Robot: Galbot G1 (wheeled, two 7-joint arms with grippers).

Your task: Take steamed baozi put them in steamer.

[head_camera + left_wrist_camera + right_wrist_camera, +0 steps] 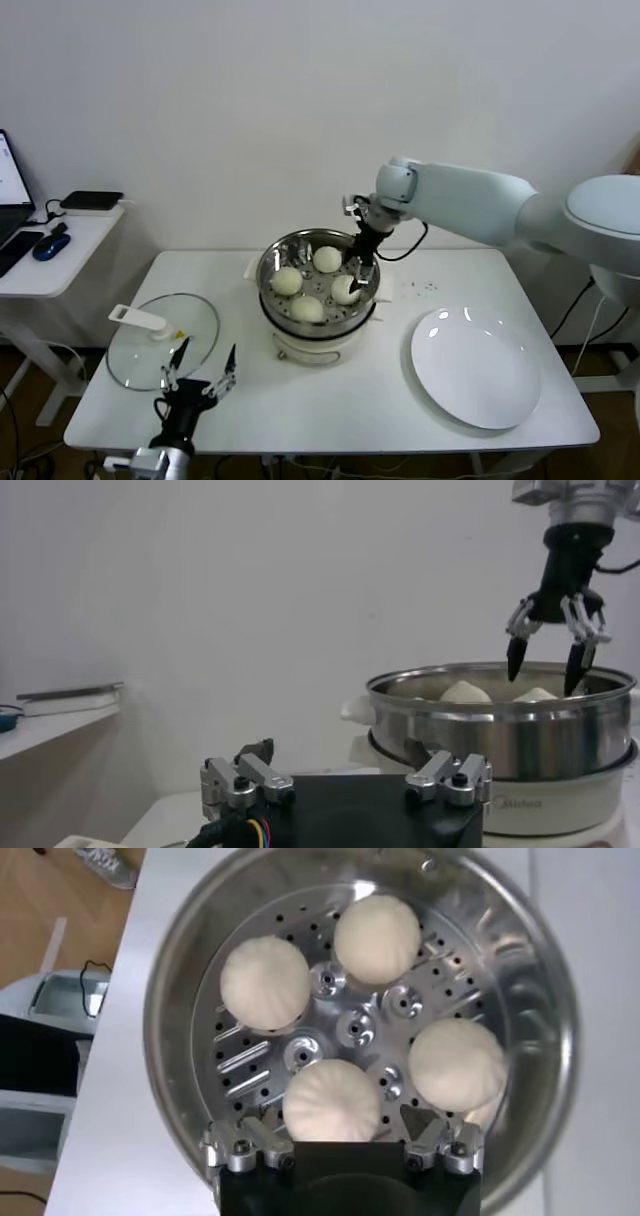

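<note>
Four cream-white baozi lie on the perforated tray inside the steel steamer point(268, 268): one at the left point(287, 281), one at the back point(327, 259), one at the right point(345, 290), one at the front point(307, 308). My right gripper point(358, 264) is open and empty, hanging at rim height just above the right baozi. In the right wrist view that baozi point(332, 1098) sits below and between the spread fingers of the right gripper point(342, 1126). The left wrist view shows the right gripper point(543, 668) over the steamer point(500, 735). My left gripper point(201, 368) is parked open at the table's front left.
A glass lid with a white handle point(160, 340) lies left of the steamer, right behind my left gripper. A large white plate point(475, 368) lies at the right. A side table with a mouse point(50, 246) stands at the far left.
</note>
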